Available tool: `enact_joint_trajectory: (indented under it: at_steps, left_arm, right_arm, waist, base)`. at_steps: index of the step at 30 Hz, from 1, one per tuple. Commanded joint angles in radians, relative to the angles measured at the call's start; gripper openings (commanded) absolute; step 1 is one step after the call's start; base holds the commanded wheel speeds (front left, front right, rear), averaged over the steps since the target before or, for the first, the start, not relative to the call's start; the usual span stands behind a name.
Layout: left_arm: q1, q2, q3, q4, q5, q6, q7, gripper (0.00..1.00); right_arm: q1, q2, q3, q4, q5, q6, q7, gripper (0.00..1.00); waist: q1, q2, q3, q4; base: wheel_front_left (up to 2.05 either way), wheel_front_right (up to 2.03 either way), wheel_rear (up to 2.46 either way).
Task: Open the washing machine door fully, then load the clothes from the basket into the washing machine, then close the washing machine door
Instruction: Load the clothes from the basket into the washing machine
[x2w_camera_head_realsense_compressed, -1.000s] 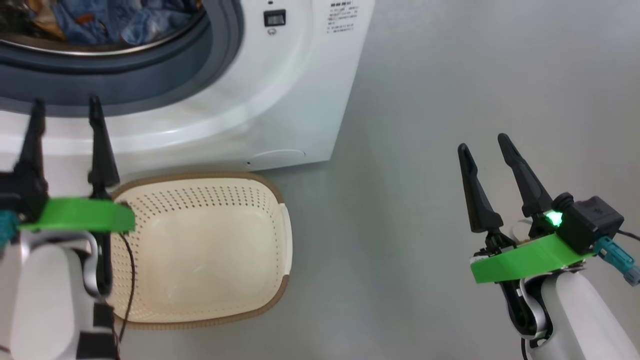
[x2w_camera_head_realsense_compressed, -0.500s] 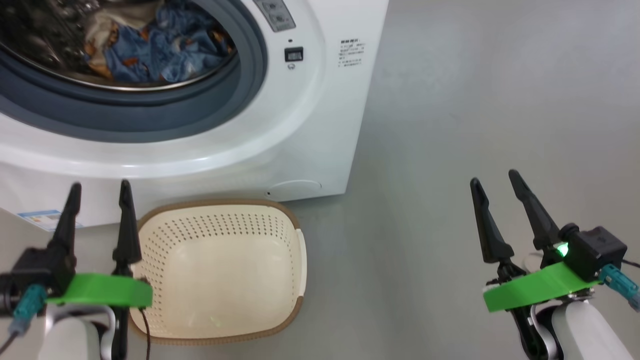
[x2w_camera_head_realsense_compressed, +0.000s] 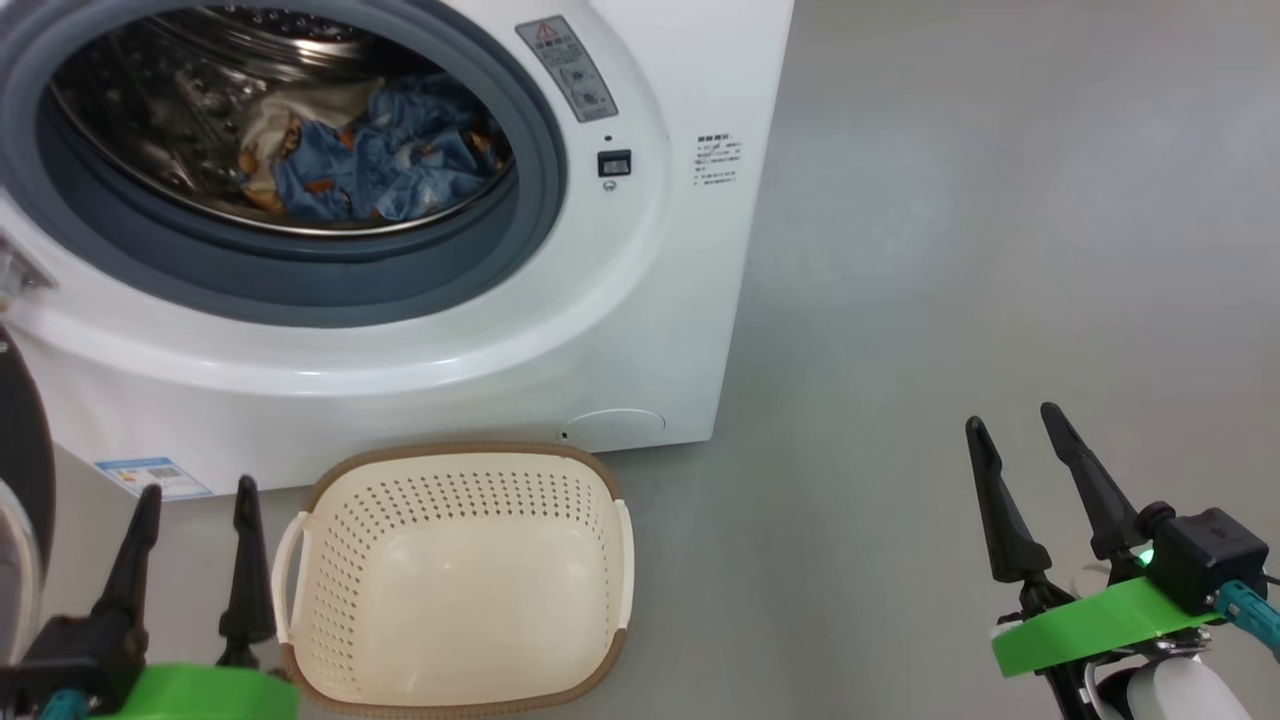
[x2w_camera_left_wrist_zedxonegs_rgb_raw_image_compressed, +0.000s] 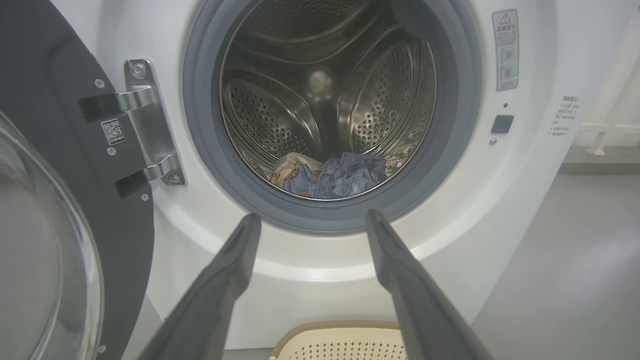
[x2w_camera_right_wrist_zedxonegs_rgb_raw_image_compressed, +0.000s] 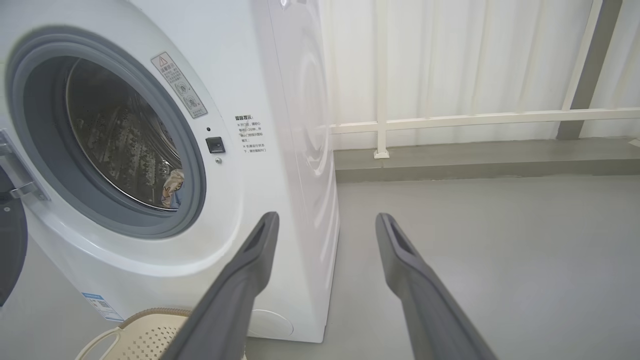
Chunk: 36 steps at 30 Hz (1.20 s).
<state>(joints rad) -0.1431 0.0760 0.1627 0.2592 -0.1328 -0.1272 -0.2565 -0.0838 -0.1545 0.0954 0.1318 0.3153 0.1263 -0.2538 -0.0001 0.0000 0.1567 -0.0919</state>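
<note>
The white washing machine (x2w_camera_head_realsense_compressed: 640, 330) stands with its round mouth uncovered. Its black washing machine door (x2w_camera_left_wrist_zedxonegs_rgb_raw_image_compressed: 55, 165) with the glass bowl hangs swung out at the left on a steel hinge (x2w_camera_left_wrist_zedxonegs_rgb_raw_image_compressed: 150, 125). The blue and orange clothes (x2w_camera_head_realsense_compressed: 370, 160) lie inside the steel drum (x2w_camera_left_wrist_zedxonegs_rgb_raw_image_compressed: 325, 115). In front of the machine the cream basket (x2w_camera_head_realsense_compressed: 455, 580) sits on the floor with nothing in it. My left gripper (x2w_camera_head_realsense_compressed: 195, 495) is open beside the basket's left handle, holding nothing. My right gripper (x2w_camera_head_realsense_compressed: 1015, 425) is open over bare floor at the lower right.
Grey floor (x2w_camera_head_realsense_compressed: 1000, 250) spreads to the right of the machine. A white railing (x2w_camera_right_wrist_zedxonegs_rgb_raw_image_compressed: 475, 120) and pale curtains stand behind it on a low step. A blue label sticker (x2w_camera_head_realsense_compressed: 150, 475) is low on the machine's front.
The head camera has tilted up, so more of the drum and the clothes show and the basket sits lower in the picture. Both grippers stay open and sit lower in view.
</note>
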Motion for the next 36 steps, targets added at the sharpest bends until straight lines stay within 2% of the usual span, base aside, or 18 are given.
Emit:
enact_joint_trajectory:
  at_steps: [1,12,36]
  left_arm:
    - [0.01,0.015,0.036,-0.037,-0.007,-0.003,-0.005,1.0]
    - [0.103,-0.001,0.046,-0.093,-0.011,-0.003,-0.005,1.0]
    - [0.106,0.001,0.041,-0.105,-0.013,-0.003,-0.005,1.0]
  right_arm:
    - [0.01,-0.014,0.018,-0.025,-0.002,0.004,-0.008,1.0]
    - [0.043,-0.013,0.009,-0.025,-0.001,0.004,-0.008,1.0]
    - [0.057,-0.011,0.008,-0.028,-0.005,0.004,-0.008,1.0]
  waist:
    - [0.0001,0.0,-0.01,0.005]
    - [0.0001,0.0,-0.038,0.013]
    - [0.0001,0.0,-0.041,0.01]
  base:
    - [0.0,0.0,0.0]
    - [0.0,0.0,0.0]
    - [0.0,0.0,0.0]
